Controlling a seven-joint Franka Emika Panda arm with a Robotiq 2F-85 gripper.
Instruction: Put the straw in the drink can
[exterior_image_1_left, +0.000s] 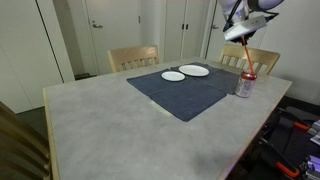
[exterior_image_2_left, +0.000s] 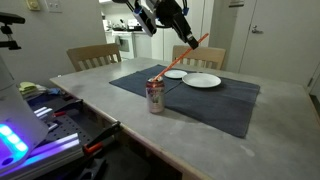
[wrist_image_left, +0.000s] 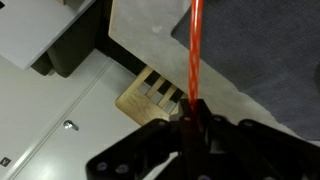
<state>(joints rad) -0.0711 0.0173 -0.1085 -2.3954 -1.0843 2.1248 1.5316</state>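
My gripper (exterior_image_1_left: 240, 32) is high above the right end of the table and shut on the red straw (exterior_image_1_left: 245, 55). The straw slants down from the jaws, and its lower tip is at or just above the top of the drink can (exterior_image_1_left: 244, 85). The silver and red can stands upright at the edge of the dark mat (exterior_image_1_left: 185, 92). The gripper (exterior_image_2_left: 186, 38), straw (exterior_image_2_left: 183, 56) and can (exterior_image_2_left: 155, 97) show in both exterior views. In the wrist view the straw (wrist_image_left: 194, 50) runs up from the shut jaws (wrist_image_left: 192, 118); the can is out of view there.
Two white plates (exterior_image_1_left: 173, 76) (exterior_image_1_left: 194, 70) lie on the mat behind the can. Wooden chairs (exterior_image_1_left: 133, 57) (exterior_image_1_left: 258, 60) stand along the table's far side. The grey table (exterior_image_1_left: 100, 115) ends close to the right of the can.
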